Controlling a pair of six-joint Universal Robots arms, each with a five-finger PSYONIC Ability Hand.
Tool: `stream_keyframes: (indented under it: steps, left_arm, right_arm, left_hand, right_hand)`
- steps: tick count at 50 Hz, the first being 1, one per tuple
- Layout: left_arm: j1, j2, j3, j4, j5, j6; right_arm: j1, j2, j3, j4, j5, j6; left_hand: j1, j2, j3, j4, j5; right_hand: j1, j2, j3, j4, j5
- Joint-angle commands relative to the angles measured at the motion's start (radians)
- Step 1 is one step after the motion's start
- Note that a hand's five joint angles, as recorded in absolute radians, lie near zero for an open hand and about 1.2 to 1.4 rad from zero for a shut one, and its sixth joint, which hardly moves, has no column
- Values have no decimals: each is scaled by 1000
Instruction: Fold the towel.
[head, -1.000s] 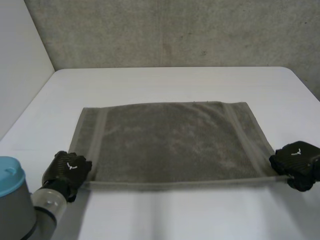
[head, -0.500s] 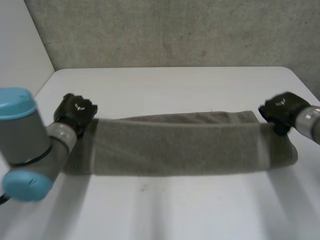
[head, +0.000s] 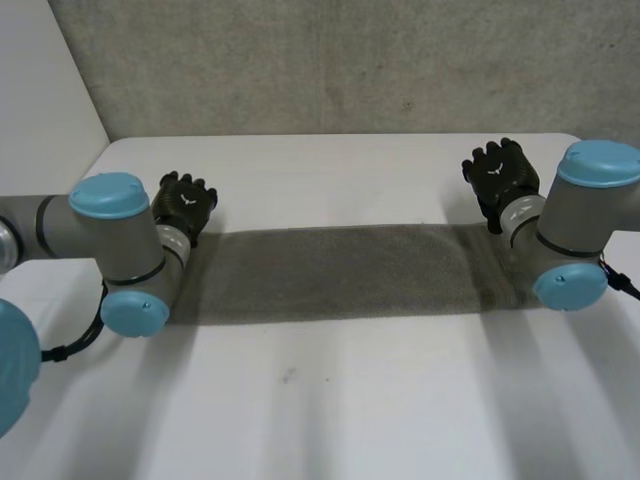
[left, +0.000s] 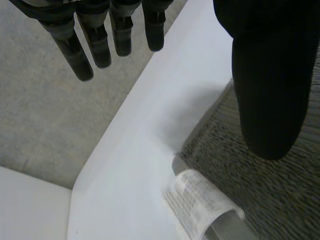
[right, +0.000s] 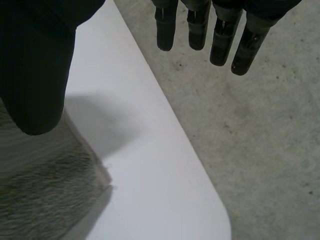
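My fingers (left: 97, 45) hang straight and released on the left hand (head: 183, 203), thumb apart, and those of the right hand (head: 503, 178) are just as slack (right: 220, 40), so I grasp nothing. The towel (head: 340, 272) lies flat on the white desk (head: 350, 400) as one long, narrow, grey-brown band running from one arm to the other; each hand sits just past a far corner of it. From the head view it reads as a smooth strip. The left wrist view adds its coarse looped pile (left: 270, 200) and a pale label (left: 200, 205) at the corner beside my thumb (its print is too blurred to read). The right wrist view gives the other end (right: 45, 200) near the desk's rounded corner, with grey floor (right: 260, 150) beyond.
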Motion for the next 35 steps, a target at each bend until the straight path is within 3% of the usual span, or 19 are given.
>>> stream_keyframes:
  steps: [1,5,12,14,16,17,19,20,21,35]
  left_arm:
    - [0,167,-213,12,-9,-9]
    - [-2,276,-350,76,-8,-33]
    - [-6,357,-461,145,-4,-93]
    - [-11,362,-472,147,-4,-107]
    - [-23,363,-483,147,-4,-122]
    - [-23,363,-483,147,-4,-122]
    - [-26,363,-490,147,-4,-124]
    - [-26,363,-490,147,-4,-124]
    - [-26,365,-493,148,-4,-124]
    - [-26,429,-533,147,-3,-125]
  right_arm:
    - [-37,-152,173,137,-21,91]
    - [-97,-215,265,251,-45,99]
    - [-158,-226,354,265,-84,98]
    - [-167,-220,363,255,-98,98]
    - [-187,-203,374,221,-121,98]
    - [-187,-203,374,221,-121,98]
    - [-207,-179,380,178,-124,88]
    - [-207,-179,380,178,-124,88]
    - [-221,-172,379,160,-127,84]
    - [-373,-244,371,147,-93,-50]
  left_hand:
    - [-57,-57,-58,-56,-59]
    - [-63,-63,-64,-62,-65]
    - [-63,-63,-64,-62,-65]
    - [-63,-63,-64,-62,-65]
    - [-63,-63,-64,-62,-65]
    - [-63,-63,-64,-62,-65]
    - [-63,-63,-64,-62,-65]
    - [-63,-63,-64,-62,-65]
    - [-63,-63,-64,-62,-65]
    - [-63,-63,-64,-62,-65]
  right_hand:
    - [-36,-57,-39,-58,-78]
    - [-36,-57,-39,-58,-78]
    - [74,53,71,52,32]
    - [197,176,194,175,155]
    - [518,497,515,496,476]
    - [520,499,517,498,478]
    - [1026,1005,1023,1004,984]
    - [1028,1007,1025,1006,986]
    - [1184,1163,1181,1162,1142]
    - [1186,1164,1182,1164,1144]
